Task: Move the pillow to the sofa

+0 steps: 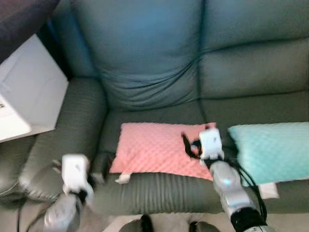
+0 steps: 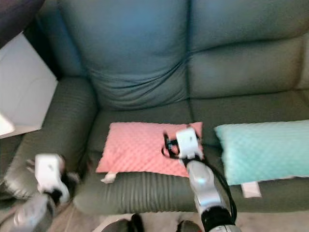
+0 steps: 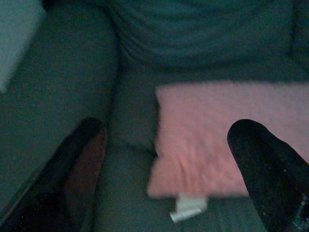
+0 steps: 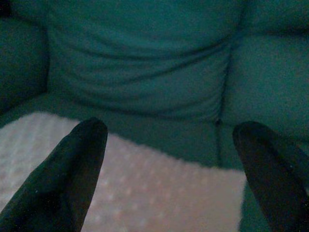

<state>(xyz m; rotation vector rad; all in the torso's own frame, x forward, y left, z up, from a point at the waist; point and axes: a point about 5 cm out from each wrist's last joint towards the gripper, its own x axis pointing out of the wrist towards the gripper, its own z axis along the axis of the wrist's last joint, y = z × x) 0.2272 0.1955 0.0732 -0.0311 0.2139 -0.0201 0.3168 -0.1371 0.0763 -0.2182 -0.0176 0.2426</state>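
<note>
Pillow [image 1: 157, 147] first, since the task turns on it: in the left eye view the pink pillow lies flat on the seat cushion of the dark green sofa [image 1: 145, 63], near the front edge, with a teal pillow [image 1: 270, 150] on the seat to its right, close to it. The right gripper [image 1: 190, 144] hangs over the pink pillow's right end; I cannot tell from here how its fingers stand. The left gripper [image 1: 99, 166] hangs off the pillow's left front corner, beside the armrest [image 1: 72, 125]. The chief risk, as I judge it, is that a gripper catches the fabric or the white tag [image 1: 123, 178] and drags the pillow forward off the seat. In the right eye view a white box-like thing [image 2: 21, 92] stands beyond the armrest, to the pillow's left, and pale floor shows along the sofa's front; the room is otherwise little seen. In the left wrist view both black fingers [image 3: 270, 169] are spread wide, nothing between them, the pillow's corner and tag lying just ahead, so a careless sweep could snag that tag. In the right wrist view the fingers [image 4: 63, 179] are likewise apart and grasp nothing, poised above the pillow's dimpled top with the sofa back beyond; lowering could press or shove the pillow.
</note>
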